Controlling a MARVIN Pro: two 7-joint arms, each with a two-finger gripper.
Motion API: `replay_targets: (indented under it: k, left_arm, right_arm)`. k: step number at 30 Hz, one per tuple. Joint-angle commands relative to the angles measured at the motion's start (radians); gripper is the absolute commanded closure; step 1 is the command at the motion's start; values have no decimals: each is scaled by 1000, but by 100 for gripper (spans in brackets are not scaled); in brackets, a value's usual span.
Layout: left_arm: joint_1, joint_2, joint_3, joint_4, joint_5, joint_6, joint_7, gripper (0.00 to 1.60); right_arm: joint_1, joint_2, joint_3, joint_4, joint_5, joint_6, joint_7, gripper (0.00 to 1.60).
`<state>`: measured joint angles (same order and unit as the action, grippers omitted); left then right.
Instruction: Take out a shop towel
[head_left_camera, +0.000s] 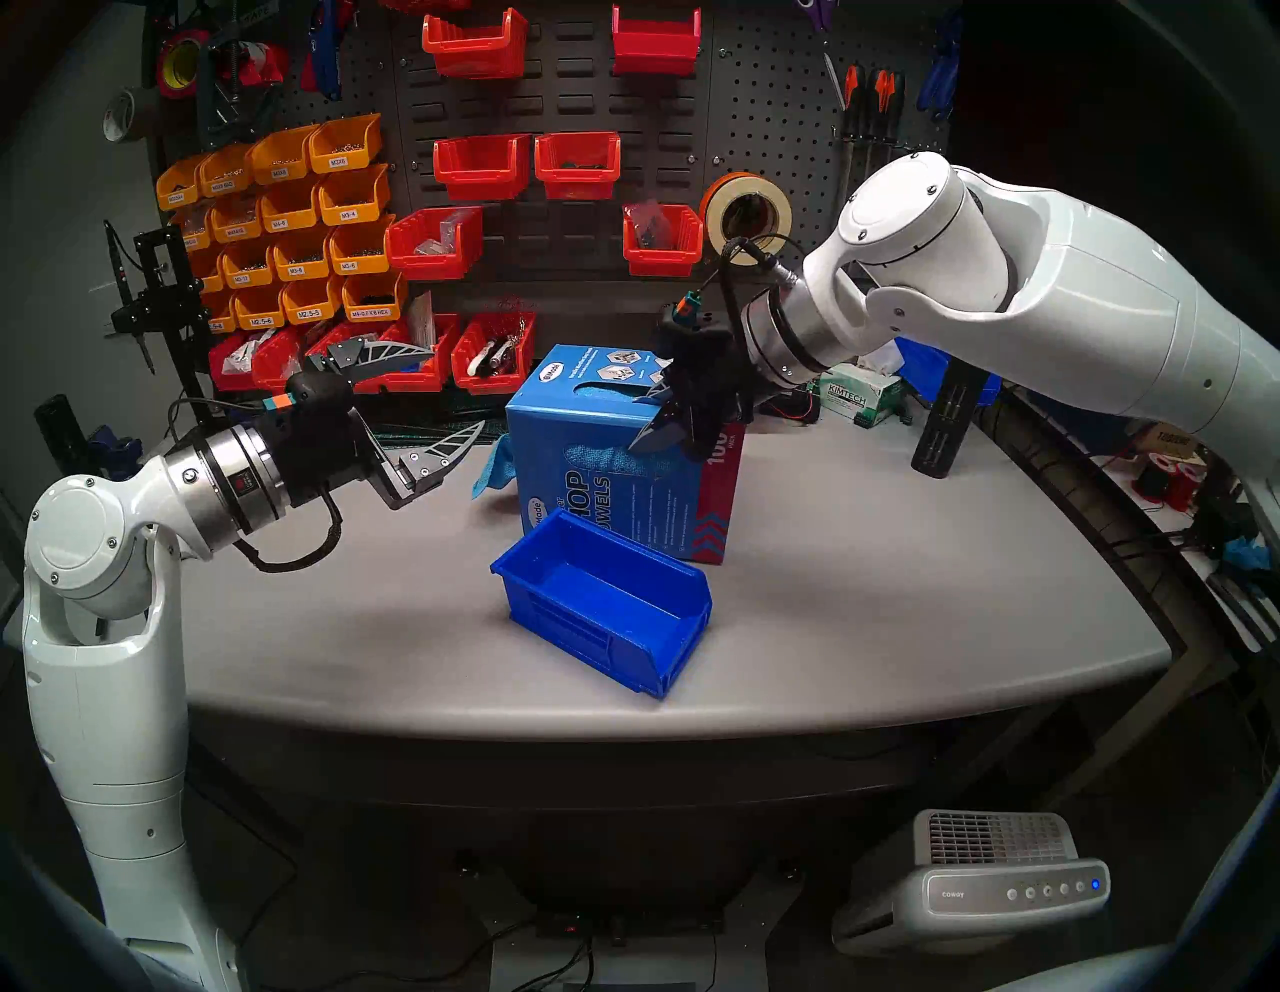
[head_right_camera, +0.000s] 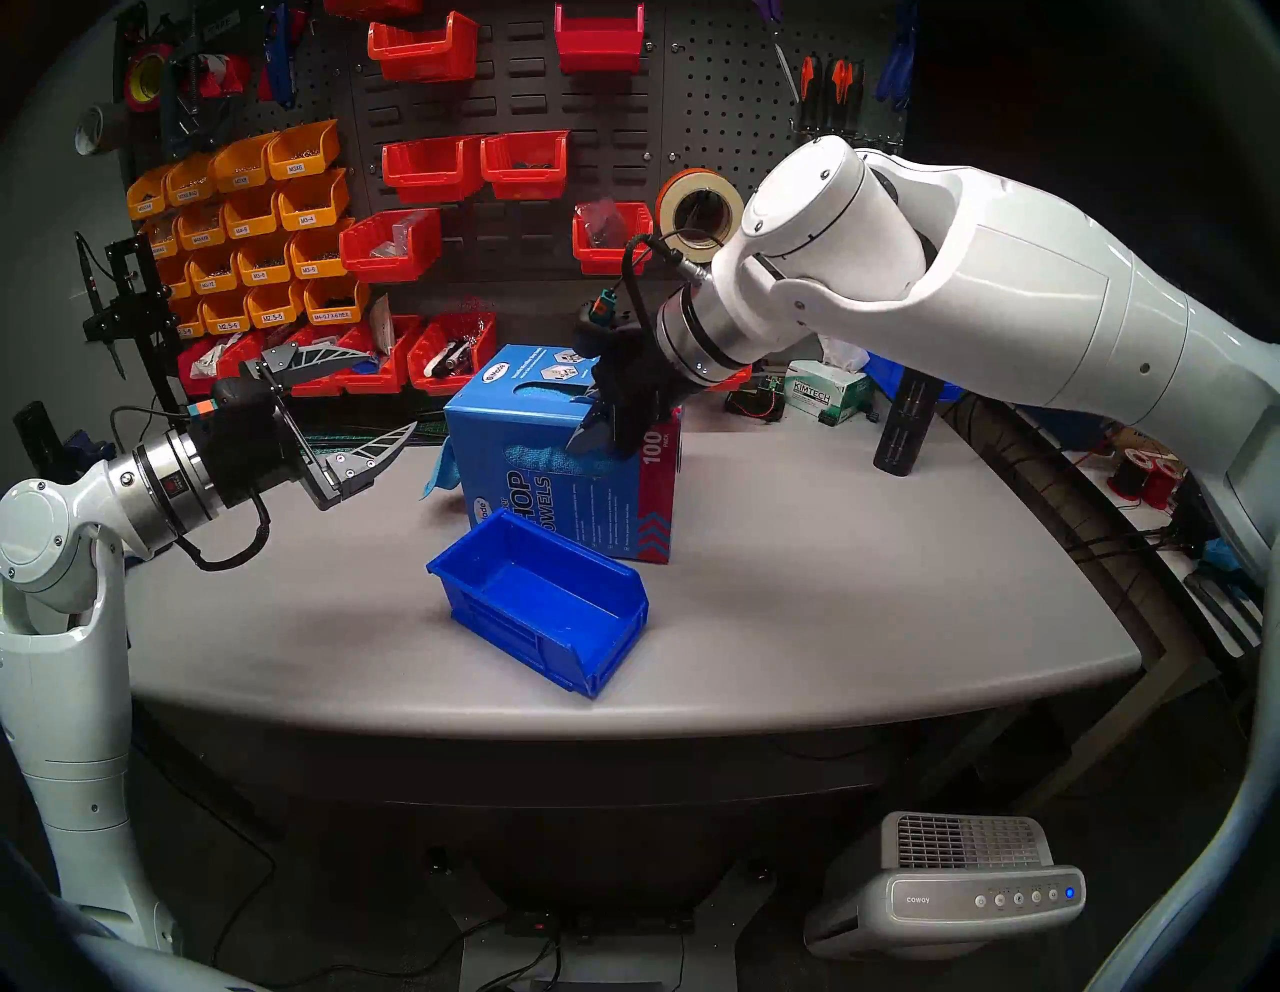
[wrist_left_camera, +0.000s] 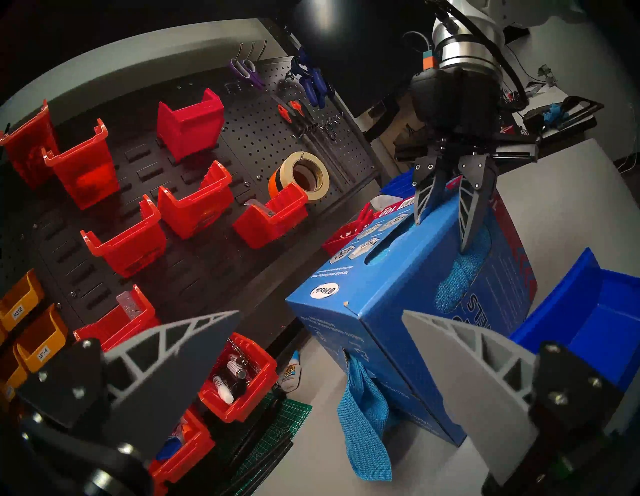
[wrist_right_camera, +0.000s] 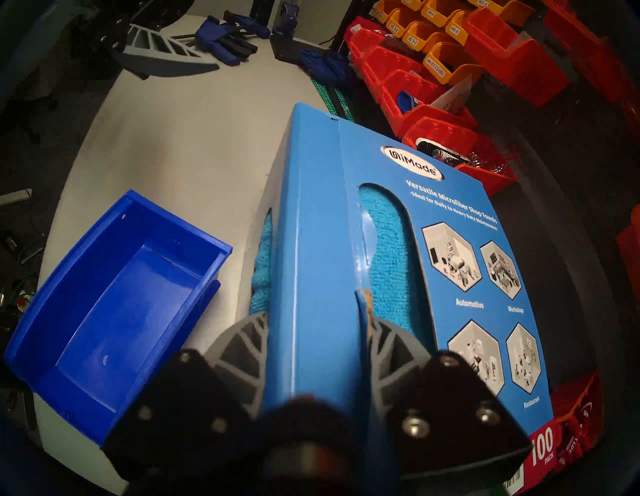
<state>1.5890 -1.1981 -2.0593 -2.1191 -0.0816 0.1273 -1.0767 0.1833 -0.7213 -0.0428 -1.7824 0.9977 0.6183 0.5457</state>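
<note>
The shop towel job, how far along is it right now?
Partly started. Done: one shop towel already hangs out of the side of the blue carton, though still caught in it. In hand: the right gripper straddles the carton's top edge, apparently bracing it, while the left gripper is open beside the dangling towel, not touching it. Left: grip the towel and pull it free. The blue bin holds nothing.
</note>
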Motion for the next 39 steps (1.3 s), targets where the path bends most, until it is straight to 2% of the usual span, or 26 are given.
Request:
replay_targets:
  k: [1,9,15,20,22,23,29,39]
  left_arm:
    - [-33,8,14,-5,-1,-6,5,0]
    - [-46,14,42,1,9,-9,12,0]
    - [-53,20,58,-2,16,-13,16,0]
    - [-59,26,67,-4,25,-15,24,0]
    - [-61,28,69,-5,28,-15,27,0]
    - [-62,28,70,-6,29,-15,29,0]
    - [-60,27,72,-12,38,-20,39,0]
    - [-55,29,72,-17,54,-30,49,0]
  right_arm:
    - [-27,56,96,-29,88,-67,-119,160]
    - [-52,109,119,-68,143,-99,-192,160]
    - [-84,140,137,-82,180,-158,-264,160]
    - [-126,160,149,-107,210,-240,-331,160]
    - [-141,157,163,-120,215,-234,-359,160]
    - [-148,156,158,-127,214,-264,-378,160]
    - [-174,131,167,-144,206,-313,-437,160]
    - [-233,135,172,-183,163,-404,-556,160]
